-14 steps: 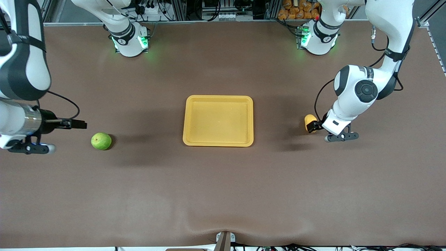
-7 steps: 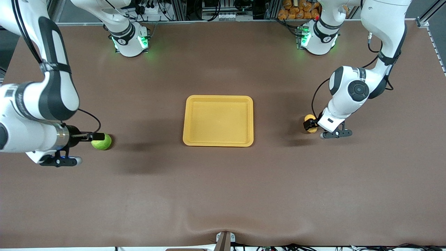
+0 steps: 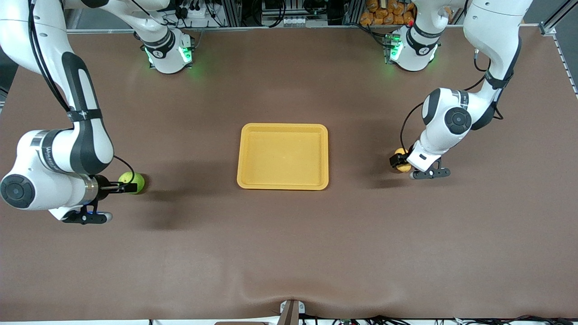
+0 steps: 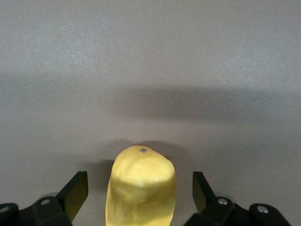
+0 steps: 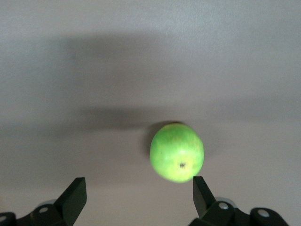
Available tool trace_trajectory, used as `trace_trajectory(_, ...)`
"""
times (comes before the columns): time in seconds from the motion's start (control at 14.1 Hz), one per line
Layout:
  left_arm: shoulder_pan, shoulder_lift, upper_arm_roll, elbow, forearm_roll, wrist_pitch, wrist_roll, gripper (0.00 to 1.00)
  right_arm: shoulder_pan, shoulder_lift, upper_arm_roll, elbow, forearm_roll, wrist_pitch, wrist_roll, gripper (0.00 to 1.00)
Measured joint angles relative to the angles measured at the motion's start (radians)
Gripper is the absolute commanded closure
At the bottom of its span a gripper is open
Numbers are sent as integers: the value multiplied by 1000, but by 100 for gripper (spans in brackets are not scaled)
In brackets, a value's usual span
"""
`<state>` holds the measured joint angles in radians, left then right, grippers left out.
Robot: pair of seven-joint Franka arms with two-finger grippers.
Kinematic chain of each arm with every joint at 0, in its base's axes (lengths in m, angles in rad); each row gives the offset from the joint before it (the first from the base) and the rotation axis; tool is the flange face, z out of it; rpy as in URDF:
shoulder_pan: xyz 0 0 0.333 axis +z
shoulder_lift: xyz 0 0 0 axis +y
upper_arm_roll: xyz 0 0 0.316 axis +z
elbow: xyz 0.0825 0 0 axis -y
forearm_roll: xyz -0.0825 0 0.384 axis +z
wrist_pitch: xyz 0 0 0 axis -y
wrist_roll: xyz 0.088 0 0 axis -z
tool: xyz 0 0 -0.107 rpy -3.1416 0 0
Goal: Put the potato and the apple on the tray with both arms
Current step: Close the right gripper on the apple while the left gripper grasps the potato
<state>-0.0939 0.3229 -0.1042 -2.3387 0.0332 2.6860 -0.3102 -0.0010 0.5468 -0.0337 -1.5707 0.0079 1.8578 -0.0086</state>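
- Front view: the yellow tray [image 3: 282, 156] lies on the brown table [image 3: 289, 243], midway between the two arms' ends, its long axis running from one end toward the other.
- The potato [image 3: 400, 157] sits on the table toward the left arm's end, well apart from the tray; the left gripper [image 3: 397, 161] is low over it and hides part of it.
- The apple [image 3: 134, 183] rests on the table toward the right arm's end, a little nearer the camera than the potato; the right gripper [image 3: 123, 187] is still well above it.
- Writing runs along the right arm's black band — too small to read.
- Left wrist view: the potato [image 4: 141, 188] stands between the two black fingers [image 4: 75, 193] with table showing on either side — jaws wide, nothing gripped. Its long axis runs along the fingers, a small dark speck at the tip pointing away from the gripper.
- Right wrist view: the apple [image 5: 177, 152] lies ahead of the parted fingers [image 5: 74, 197], closer to one of them, its brown stem dimple turned toward the camera; jaws wide, holding nothing.
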Motion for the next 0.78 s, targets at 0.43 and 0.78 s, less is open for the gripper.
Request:
trace_trajectory(0.43, -1, 0, -1, -8, 0, -4, 0, 60, -59, -14, -3, -166, -2, 145, -87, 0)
trace_trajectory(0.78, -7, -1, -6, -2, 0, -6, 0, 83, -66, -14, -3, -213, -2, 177, -92, 0)
